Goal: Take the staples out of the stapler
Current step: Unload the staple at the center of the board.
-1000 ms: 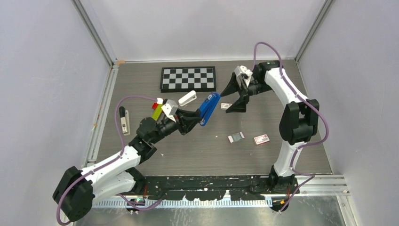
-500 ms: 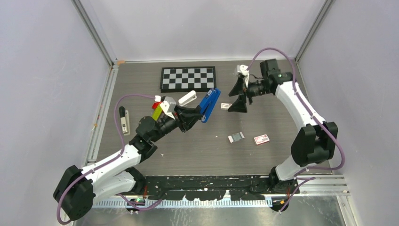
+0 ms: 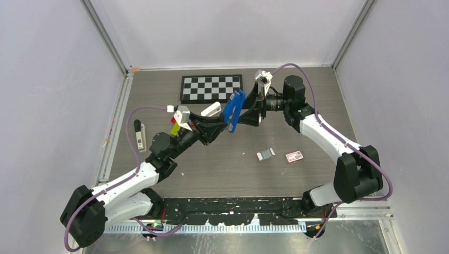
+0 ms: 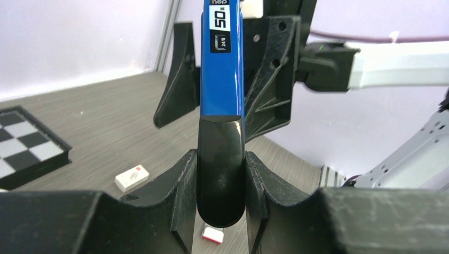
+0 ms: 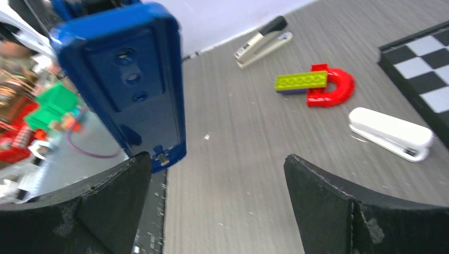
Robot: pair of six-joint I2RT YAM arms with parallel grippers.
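My left jaws clamp the stapler (image 3: 233,108) by its black end. It is held clear of the bench (image 3: 296,132) and stands steeper than before. My right jaws, spread wide, have advanced to its 3 o'clock side, just beside it.

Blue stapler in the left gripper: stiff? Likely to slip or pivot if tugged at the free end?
Probably stiff: the stapler stands straight, held by one end only. Likely slippery: the left gripper pinches just its glossy black end, so a tug might pivot it.
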